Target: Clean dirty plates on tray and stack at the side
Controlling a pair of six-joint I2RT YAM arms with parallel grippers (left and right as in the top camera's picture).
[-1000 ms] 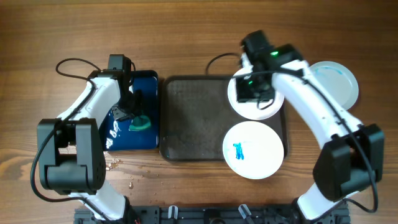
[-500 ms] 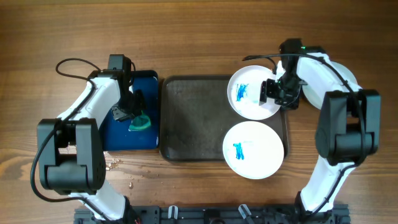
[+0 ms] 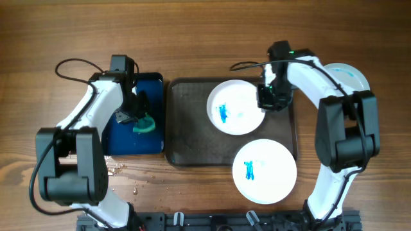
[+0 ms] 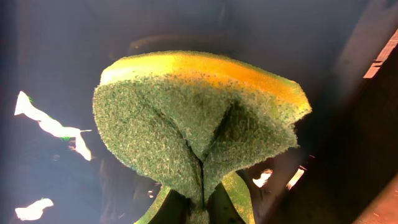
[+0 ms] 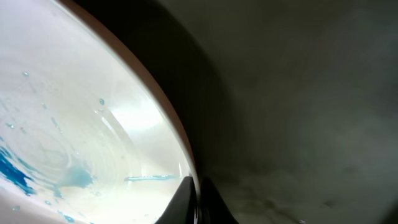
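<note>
The right fingers (image 5: 184, 200) pinch the blue-smeared plate (image 3: 236, 109) on the tray (image 3: 192, 128). A second smeared plate (image 3: 264, 171) lies at 5 o'clock, unwiped. The left fingers (image 4: 239, 198) squeeze a sponge (image 4: 199, 124). A third plate (image 3: 352, 77) sits aside at 2 o'clock.

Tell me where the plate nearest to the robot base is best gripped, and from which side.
Pinch the thin rim of the near plate at its front-right part, coming in low from the right. The plate is shallow and round, so only the rim offers a hold, and that part overhangs the front rim of the tray, so probably a gap is under it.
</note>
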